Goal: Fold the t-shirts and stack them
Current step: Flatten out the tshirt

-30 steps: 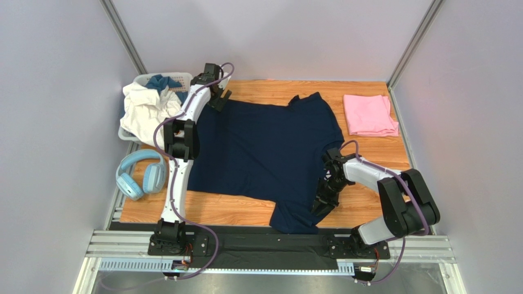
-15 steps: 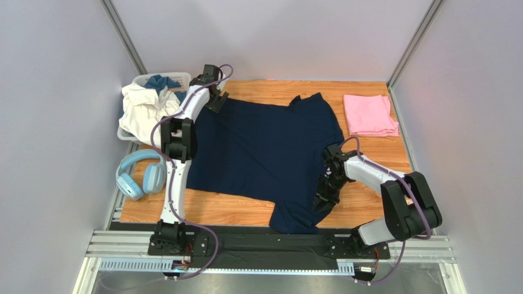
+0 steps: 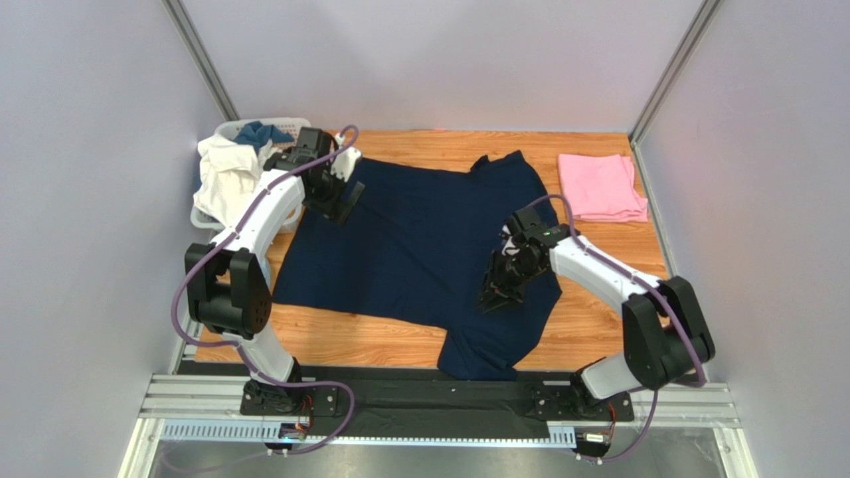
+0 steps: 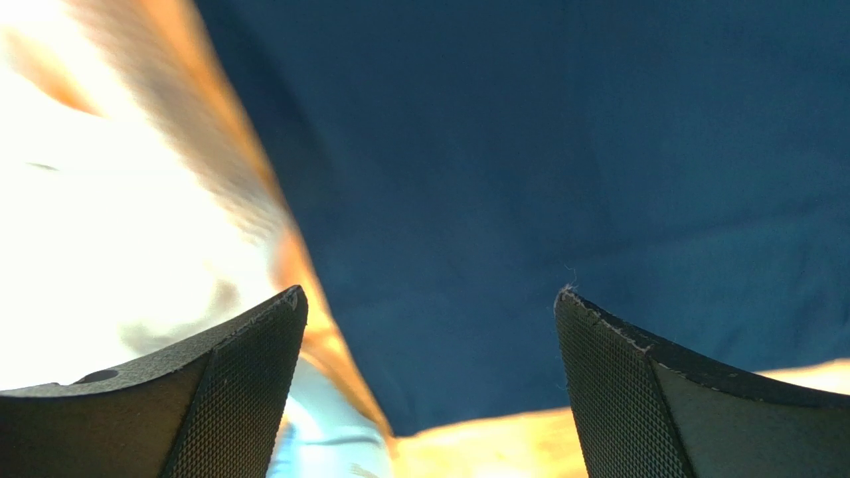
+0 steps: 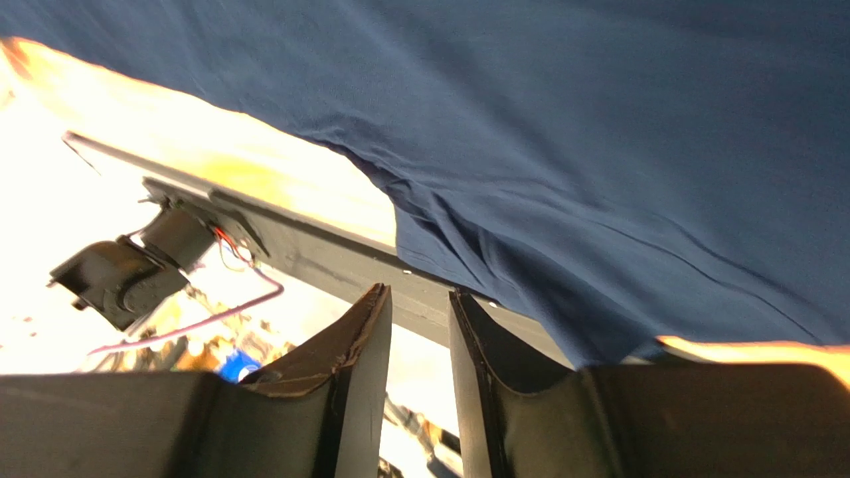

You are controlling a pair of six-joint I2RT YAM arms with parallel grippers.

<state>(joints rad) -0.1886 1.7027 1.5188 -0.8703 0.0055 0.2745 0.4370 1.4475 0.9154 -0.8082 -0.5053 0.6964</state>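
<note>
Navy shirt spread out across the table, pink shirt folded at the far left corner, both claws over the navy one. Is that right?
Not quite: the pink shirt lies folded at the far right corner, as the top view shows. The rest holds: the navy shirt is spread out across the table, with the left claw and right claw over it.

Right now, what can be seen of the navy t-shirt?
The navy t-shirt is plain, soft dark cloth, spread mostly flat and unfolded on the wooden table. Its collar end lies toward the right; one short sleeve reaches over the near edge, creased there. The left gripper, jaws wide, is above its far left corner; the right gripper, jaws narrow, above its right side. Neither grips it.
</note>
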